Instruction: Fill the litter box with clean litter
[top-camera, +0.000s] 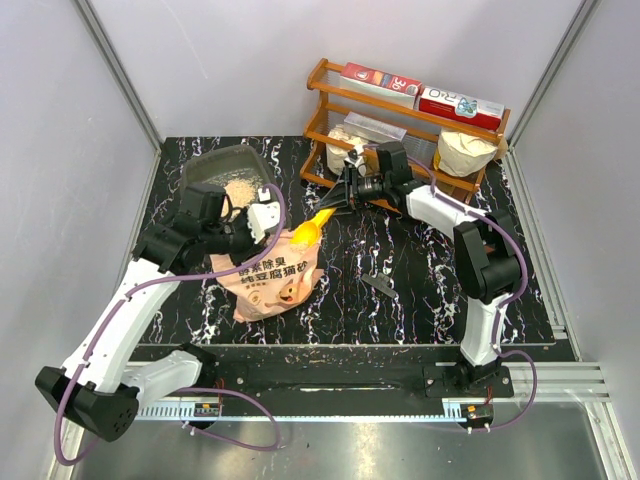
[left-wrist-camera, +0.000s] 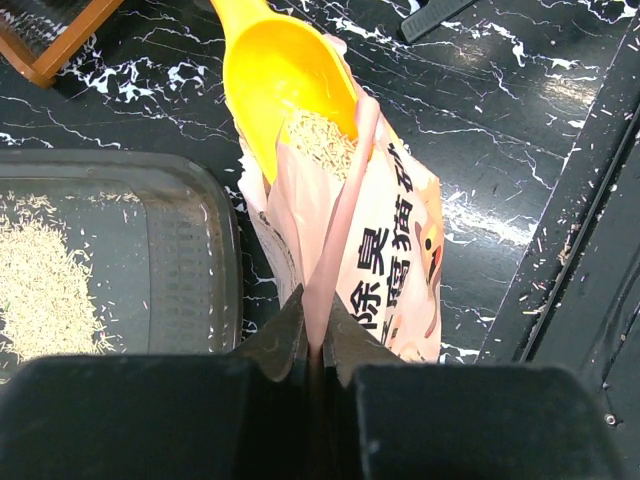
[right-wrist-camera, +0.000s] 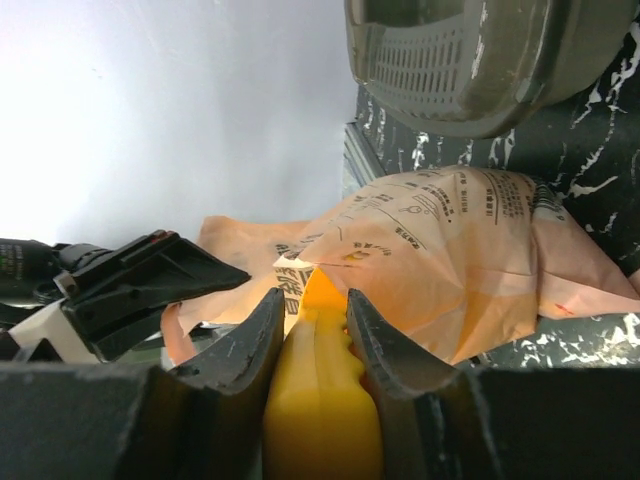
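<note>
Overhead, wrist close-ups; shared litter box (top-camera: 215, 160)

The left arm (top-camera: 110, 330) and right arm (top-camera: 483, 330) were built of smooth white links joined by bulky black joints. Their black bases (top-camera: 85, 400) stood at the near edge of the table (top-camera: 400, 250). A thin purple cable (top-camera: 283, 212) looped along each arm. The left wrist carried a white camera block (top-camera: 265, 215). The left gripper (left-wrist-camera: 315, 308) and right gripper (right-wrist-camera: 315, 300) had matt black, wedge-shaped fingers (right-wrist-camera: 245, 345) with scuffed edges.
</note>
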